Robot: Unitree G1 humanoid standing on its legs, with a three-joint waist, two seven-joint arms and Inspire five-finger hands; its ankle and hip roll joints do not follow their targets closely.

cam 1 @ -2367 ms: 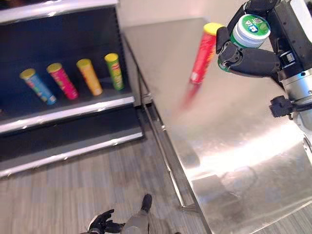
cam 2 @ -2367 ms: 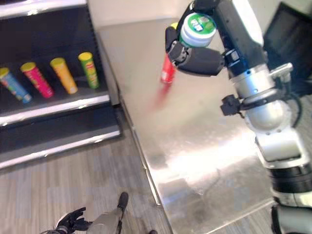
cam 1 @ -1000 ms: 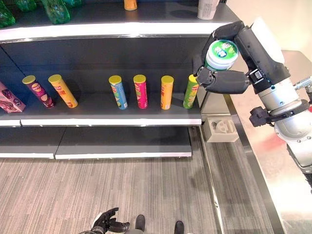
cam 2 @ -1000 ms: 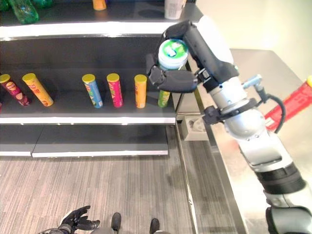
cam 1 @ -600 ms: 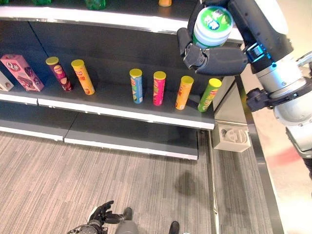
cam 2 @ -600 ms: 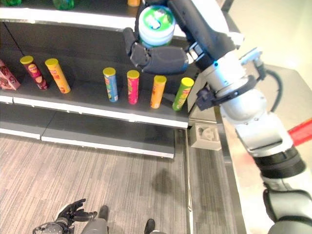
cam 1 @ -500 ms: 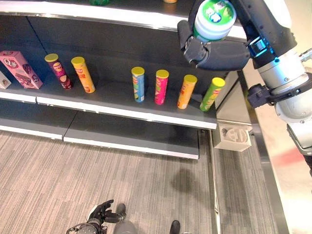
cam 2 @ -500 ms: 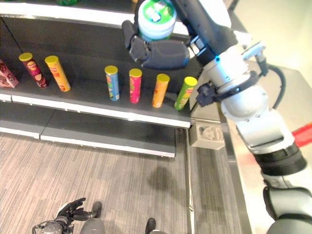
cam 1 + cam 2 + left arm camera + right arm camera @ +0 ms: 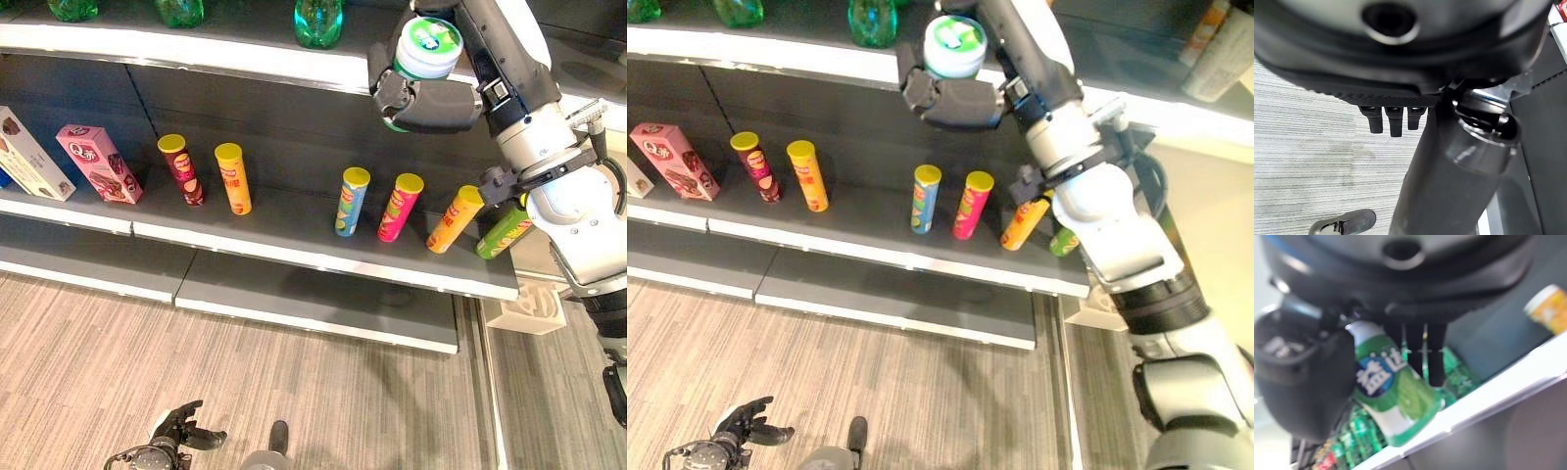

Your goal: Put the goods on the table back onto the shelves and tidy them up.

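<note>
My right hand (image 9: 431,103) is shut on a small white tub with a green label (image 9: 426,44), holding it upright by the front edge of the upper shelf (image 9: 245,54). In the right wrist view the tub (image 9: 1396,391) sits between the thumb and the fingers (image 9: 1422,352). On the middle shelf (image 9: 294,250) stand several chip cans: maroon (image 9: 181,168), yellow (image 9: 233,178), blue (image 9: 351,201), pink (image 9: 400,206), orange (image 9: 454,218) and green (image 9: 505,233). My left hand (image 9: 171,441) hangs low over the floor, its fingers (image 9: 1393,120) open.
Green bottles (image 9: 318,20) stand on the upper shelf just left of the tub. A pink box (image 9: 90,164) and a white box (image 9: 29,157) stand at the middle shelf's left end. A lower shelf (image 9: 313,304) juts out beneath. A white block (image 9: 529,308) lies on the floor.
The camera has swung from the table to the shelves and further left along them. My right hand has kept hold of the tub and now sits at the upper shelf's edge.
</note>
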